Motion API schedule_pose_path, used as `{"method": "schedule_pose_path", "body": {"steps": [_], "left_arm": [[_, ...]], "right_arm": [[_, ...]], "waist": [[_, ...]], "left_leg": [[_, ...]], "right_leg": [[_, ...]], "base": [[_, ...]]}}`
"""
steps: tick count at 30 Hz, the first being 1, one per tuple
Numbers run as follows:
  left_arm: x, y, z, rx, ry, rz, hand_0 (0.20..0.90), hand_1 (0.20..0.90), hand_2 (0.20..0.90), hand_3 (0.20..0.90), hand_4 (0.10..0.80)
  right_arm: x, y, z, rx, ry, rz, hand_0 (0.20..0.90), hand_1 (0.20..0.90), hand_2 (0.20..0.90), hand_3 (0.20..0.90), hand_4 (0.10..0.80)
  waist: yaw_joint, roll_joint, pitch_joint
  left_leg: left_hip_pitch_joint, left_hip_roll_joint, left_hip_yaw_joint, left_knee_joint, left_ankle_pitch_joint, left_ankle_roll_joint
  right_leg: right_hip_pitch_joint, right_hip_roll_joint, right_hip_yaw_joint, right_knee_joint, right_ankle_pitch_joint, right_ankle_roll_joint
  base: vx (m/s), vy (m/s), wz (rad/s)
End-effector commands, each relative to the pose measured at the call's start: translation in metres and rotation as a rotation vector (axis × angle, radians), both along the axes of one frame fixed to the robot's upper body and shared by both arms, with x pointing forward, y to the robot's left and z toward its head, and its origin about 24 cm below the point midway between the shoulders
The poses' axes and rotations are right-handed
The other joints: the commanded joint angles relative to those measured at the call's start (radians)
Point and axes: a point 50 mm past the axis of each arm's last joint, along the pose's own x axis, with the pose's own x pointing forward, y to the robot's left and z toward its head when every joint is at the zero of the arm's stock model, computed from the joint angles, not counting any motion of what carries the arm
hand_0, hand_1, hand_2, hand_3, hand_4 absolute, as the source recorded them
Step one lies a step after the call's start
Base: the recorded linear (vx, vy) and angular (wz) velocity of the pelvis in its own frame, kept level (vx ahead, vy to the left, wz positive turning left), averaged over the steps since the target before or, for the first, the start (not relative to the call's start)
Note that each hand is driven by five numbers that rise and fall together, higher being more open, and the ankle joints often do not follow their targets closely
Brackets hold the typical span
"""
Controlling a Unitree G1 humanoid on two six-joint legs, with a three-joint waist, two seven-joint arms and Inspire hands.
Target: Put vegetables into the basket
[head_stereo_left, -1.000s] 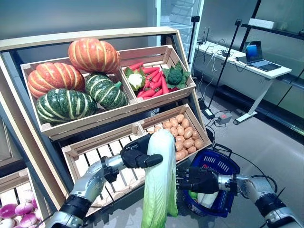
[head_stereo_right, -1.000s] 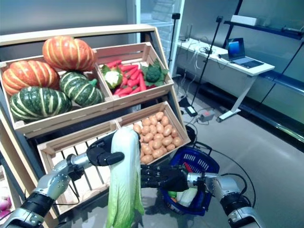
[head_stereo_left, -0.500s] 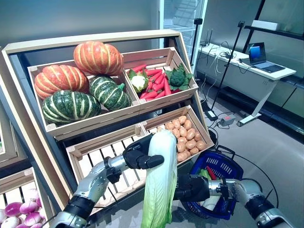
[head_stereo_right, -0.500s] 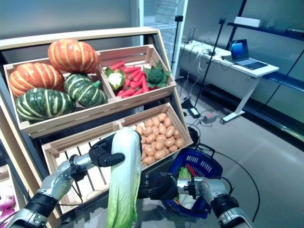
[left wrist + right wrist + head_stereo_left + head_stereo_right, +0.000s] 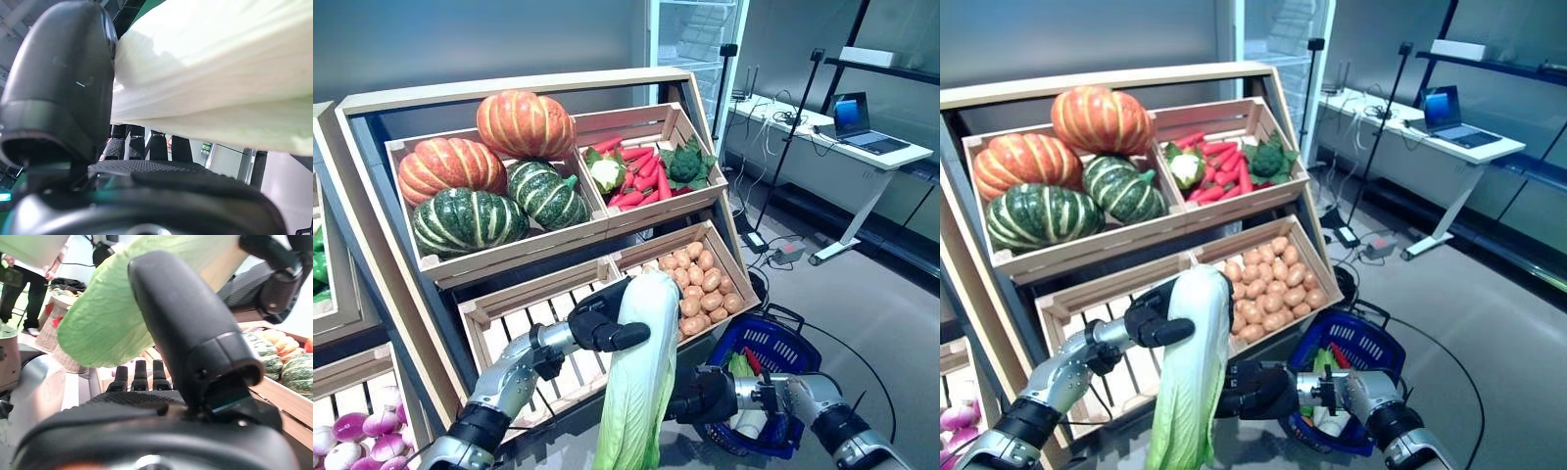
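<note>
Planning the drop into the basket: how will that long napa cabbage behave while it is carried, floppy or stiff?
The napa cabbage hangs straight below the left hand, so its pale ribbed stalk is probably fairly stiff. The thin green leaves lower down look likely to flop or tear. Being long and gripped near one end, it may swing; the right hand beside it could steady it.

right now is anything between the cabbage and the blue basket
The right hand is between them, at the lower part of the napa cabbage that the left hand grips near its top. The blue basket sits on the floor beyond, already holding some vegetables.
</note>
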Motion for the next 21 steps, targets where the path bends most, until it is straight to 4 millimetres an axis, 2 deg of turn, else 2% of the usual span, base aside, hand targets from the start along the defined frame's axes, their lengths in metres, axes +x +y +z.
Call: {"method": "schedule_pose_path", "body": {"steps": [1,5,12,16,21], "left_arm": [[0.027,-0.003,0.040,-0.095,-0.186,0.030,0.300,0.300,0.300,0.300,0.400],[0.025,0.008,0.039,-0.054,-0.172,0.031,0.300,0.300,0.300,0.300,0.400],[0.020,0.034,0.028,0.086,-0.129,0.057,0.300,0.300,0.300,0.300,0.400],[0.017,0.048,0.026,0.158,-0.127,0.082,0.300,0.300,0.300,0.300,0.400],[0.019,0.054,0.031,0.208,-0.143,0.094,0.300,0.300,0.300,0.300,0.400]], "right_arm": [[0.032,0.034,0.052,0.297,-0.200,-0.010,0.900,0.900,0.900,0.900,0.800],[0.034,0.005,0.052,0.233,-0.231,-0.063,0.900,0.900,0.900,0.900,0.800],[0.041,-0.047,0.064,0.135,-0.296,-0.211,0.900,0.900,0.900,0.900,0.800],[0.036,-0.062,0.062,0.089,-0.284,-0.240,0.900,0.900,0.900,0.900,0.800],[0.033,-0.067,0.057,0.082,-0.268,-0.257,0.900,0.900,0.900,0.900,0.800]], "waist": [[0.000,-0.037,-0.005],[-0.004,-0.041,-0.002],[-0.017,-0.042,0.002],[-0.023,-0.039,0.002],[-0.024,-0.034,0.004]], "left_leg": [[-0.016,-0.008,0.032,0.001,-0.049,0.024],[-0.015,-0.005,0.036,0.001,-0.049,0.024],[-0.012,-0.002,0.048,0.001,-0.051,0.024],[-0.010,-0.001,0.056,0.001,-0.050,0.024],[-0.006,0.001,0.058,0.001,-0.049,0.023]], "right_leg": [[-0.022,-0.046,-0.013,0.001,0.020,-0.028],[-0.024,-0.046,-0.013,0.001,0.022,-0.026],[-0.031,-0.043,-0.003,0.001,0.027,-0.022],[-0.033,-0.041,0.002,0.001,0.028,-0.020],[-0.030,-0.042,0.001,0.001,0.027,-0.019]], "base": [[0.009,-0.005,0.04],[0.005,-0.007,0.02],[0.006,-0.016,-0.01],[0.006,-0.011,-0.09],[0.002,-0.003,-0.04]]}}
